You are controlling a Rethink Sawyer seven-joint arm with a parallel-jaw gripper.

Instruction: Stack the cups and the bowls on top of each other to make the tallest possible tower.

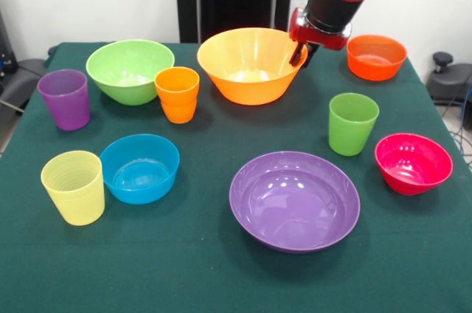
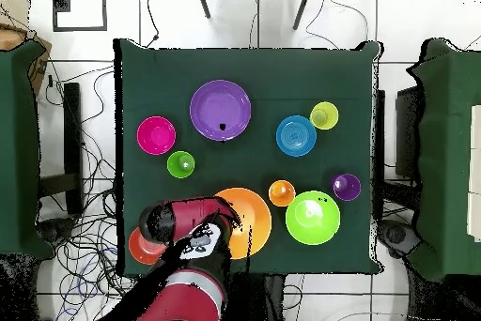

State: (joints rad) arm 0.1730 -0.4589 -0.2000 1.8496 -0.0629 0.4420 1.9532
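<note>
- Green cloth covers the counter [image 1: 206,269], which fills the front view from edge to edge; nothing is stacked, and all ten pieces stand apart.
- Far row, left to right: light green bowl [image 1: 130,70], orange cup [image 1: 177,94] just in front of it, large orange-yellow bowl [image 1: 251,64], orange-red bowl [image 1: 376,57] close to the far right corner.
- The purple cup [image 1: 64,99] stands near the left edge; the pale yellow cup [image 1: 73,187] and blue bowl [image 1: 139,168] sit side by side nearer.
- The wide purple bowl [image 1: 295,200] lies near centre, with bare cloth all along the near edge in front of it.
- The green cup [image 1: 352,123] and pink-red bowl [image 1: 413,163] stand on the right, the bowl close to that edge.
- The hand [image 1: 299,54] hangs at the orange-yellow bowl's right rim, one dark finger against the rim; it pinches the rim.
- From overhead, the arm [image 2: 193,242] covers part of this bowl and of the orange-red one.
</note>
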